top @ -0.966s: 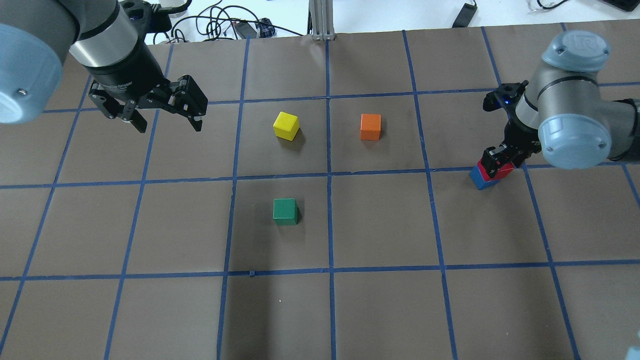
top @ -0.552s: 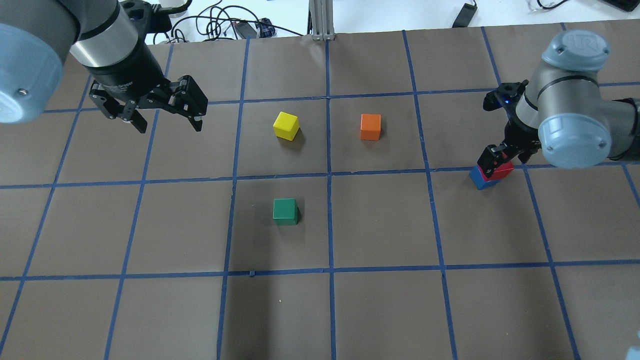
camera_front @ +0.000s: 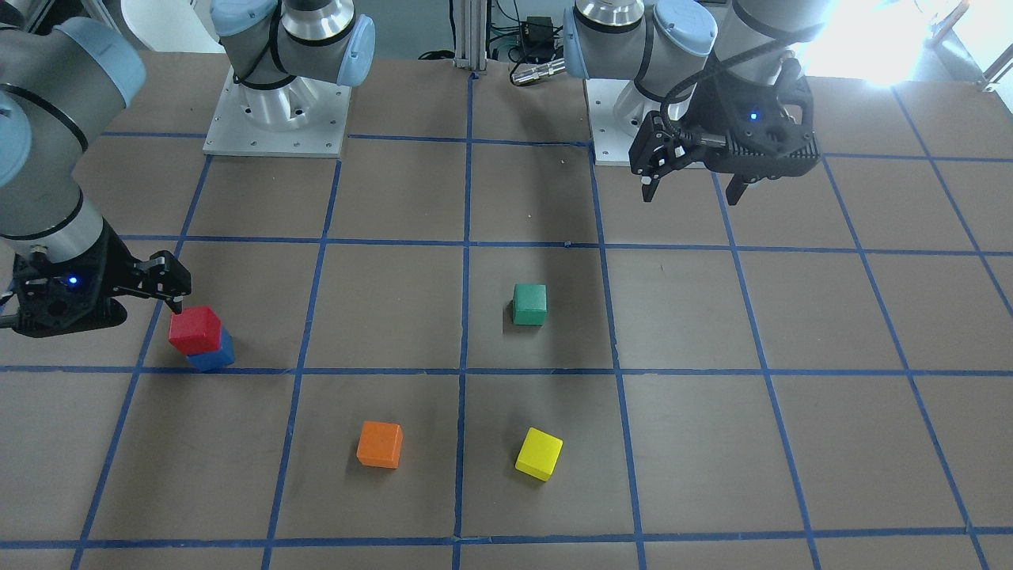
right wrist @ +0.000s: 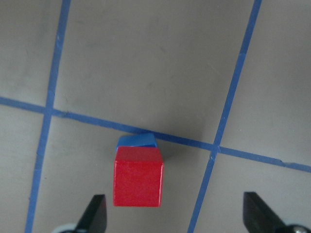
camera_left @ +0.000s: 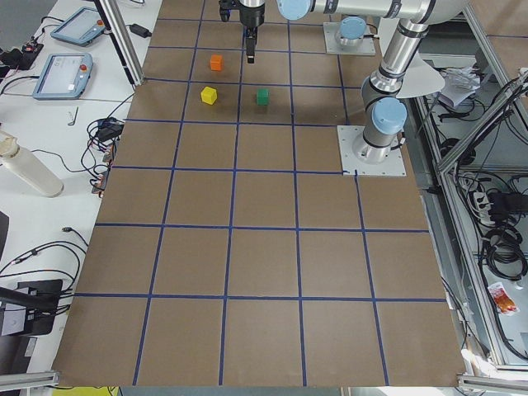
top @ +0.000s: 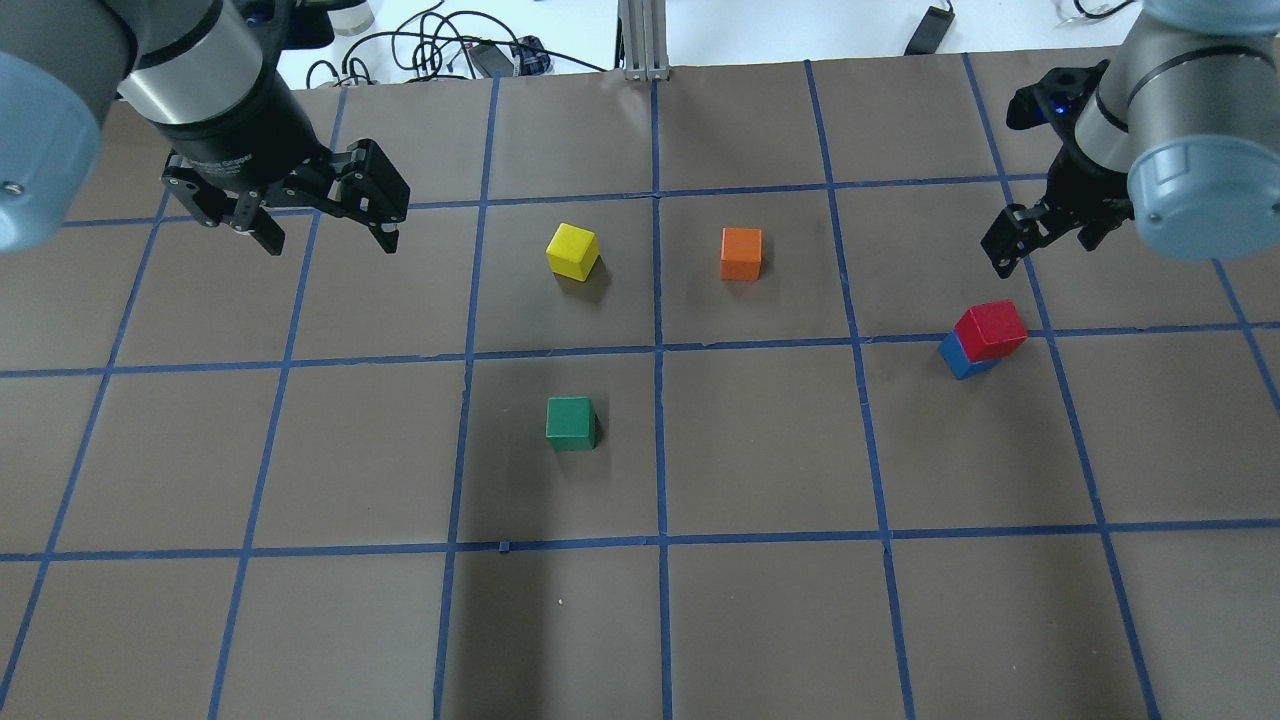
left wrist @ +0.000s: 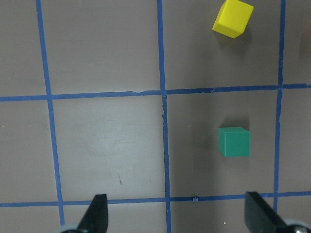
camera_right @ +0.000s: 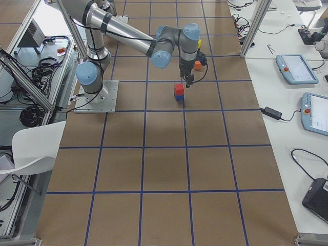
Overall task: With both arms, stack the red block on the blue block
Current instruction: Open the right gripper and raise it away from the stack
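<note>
- The right gripper (right wrist: 175,217) — a black two-finger claw on a silver-grey arm — has its jaws spread wide and nothing between them.
- The small matte red cube (right wrist: 138,177) sits squarely on top of the small matte blue cube (right wrist: 137,141). This stack lies below the right claw, apart from it; in the wrist view it is nearer the left-hand finger (right wrist: 95,213) than the other.
- The blue cube rests on the brown paper-covered table (top: 760,440), just beside a blue tape line (right wrist: 184,141).
- The left gripper (top: 330,240) hangs above the table, jaws wide apart and empty — well apart from the stack.
- A green cube (left wrist: 234,141) lies on the table ahead of the left claw, towards its right-hand finger (left wrist: 257,213) in the wrist view.
- A yellow cube (left wrist: 233,18), turned at an angle, lies further out from that claw than the green one.
- An orange cube (top: 741,253) stands between the two claws, just beyond the yellow one from the left claw.
</note>
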`<state>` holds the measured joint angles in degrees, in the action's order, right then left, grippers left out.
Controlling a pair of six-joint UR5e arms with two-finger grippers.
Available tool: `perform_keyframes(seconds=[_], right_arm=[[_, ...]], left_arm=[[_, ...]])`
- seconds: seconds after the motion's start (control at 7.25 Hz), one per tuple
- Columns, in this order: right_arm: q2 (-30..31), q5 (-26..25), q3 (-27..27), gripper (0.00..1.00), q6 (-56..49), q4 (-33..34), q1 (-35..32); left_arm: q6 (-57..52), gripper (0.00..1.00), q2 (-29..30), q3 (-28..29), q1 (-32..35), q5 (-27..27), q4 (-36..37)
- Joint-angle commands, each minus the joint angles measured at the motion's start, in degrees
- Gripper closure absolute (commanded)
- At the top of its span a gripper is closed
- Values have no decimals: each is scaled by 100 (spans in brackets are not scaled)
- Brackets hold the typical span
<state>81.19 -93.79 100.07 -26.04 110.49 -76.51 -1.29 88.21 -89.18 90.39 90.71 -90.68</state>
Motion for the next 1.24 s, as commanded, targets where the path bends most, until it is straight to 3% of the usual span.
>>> perform_keyframes(seconds=[0.0, 0.28, 0.41, 0.97, 1.1], right_arm=[[168, 403, -801, 0, 1348, -1348, -554], [448, 388, -1024, 0, 2493, -1714, -1748], [624, 379, -972, 0, 2690, -1915, -1936], [679, 388, -1216, 0, 2735, -2074, -1317], [644, 361, -1592, 0, 2666, -2650, -1140]], left_arm=[[6, 0, -198, -20, 22, 43, -55], [24, 0, -374, -212, 31, -35, -64], [24, 0, -540, -344, 31, 8, -21], [-38, 0, -497, -757, 31, 26, 50], [-64, 0, -593, -1028, 31, 26, 381]])
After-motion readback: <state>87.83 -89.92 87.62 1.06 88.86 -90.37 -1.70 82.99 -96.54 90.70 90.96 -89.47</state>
